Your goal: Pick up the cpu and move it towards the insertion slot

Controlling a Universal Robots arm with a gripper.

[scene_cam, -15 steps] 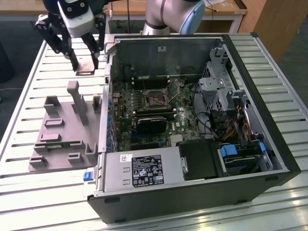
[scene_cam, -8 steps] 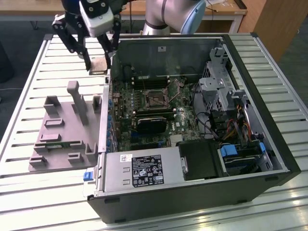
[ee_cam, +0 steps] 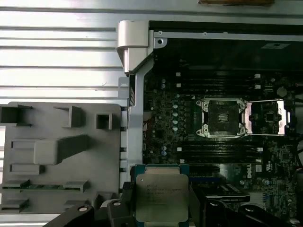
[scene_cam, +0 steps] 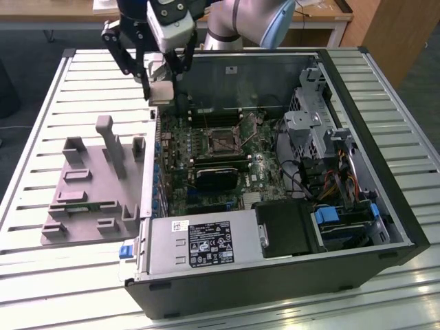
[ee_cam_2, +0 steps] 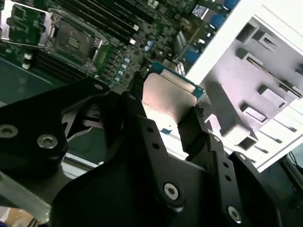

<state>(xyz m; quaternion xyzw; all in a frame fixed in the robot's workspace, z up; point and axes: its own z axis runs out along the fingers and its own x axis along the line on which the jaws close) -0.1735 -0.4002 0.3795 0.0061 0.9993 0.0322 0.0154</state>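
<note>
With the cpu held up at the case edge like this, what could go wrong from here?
1. The tool grips the cpu only by its edges, so it could slip or tilt in transit.
2. The cpu hangs by the case wall; a low path might clip it.
3. The insertion slot lies open with its silver frame flipped aside; a skewed arrival could hit the frame or sit crooked.

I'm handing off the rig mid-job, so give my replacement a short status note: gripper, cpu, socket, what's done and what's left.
Gripper: shut on the cpu, fingers on two opposite edges, metal lid showing in both wrist views.
Position: lifted, above the case wall between the grey parts tray and the motherboard.
Insertion slot: open and empty, retention frame swung aside.
Done: pickup.
Left: carrying the cpu across to the slot.
</note>
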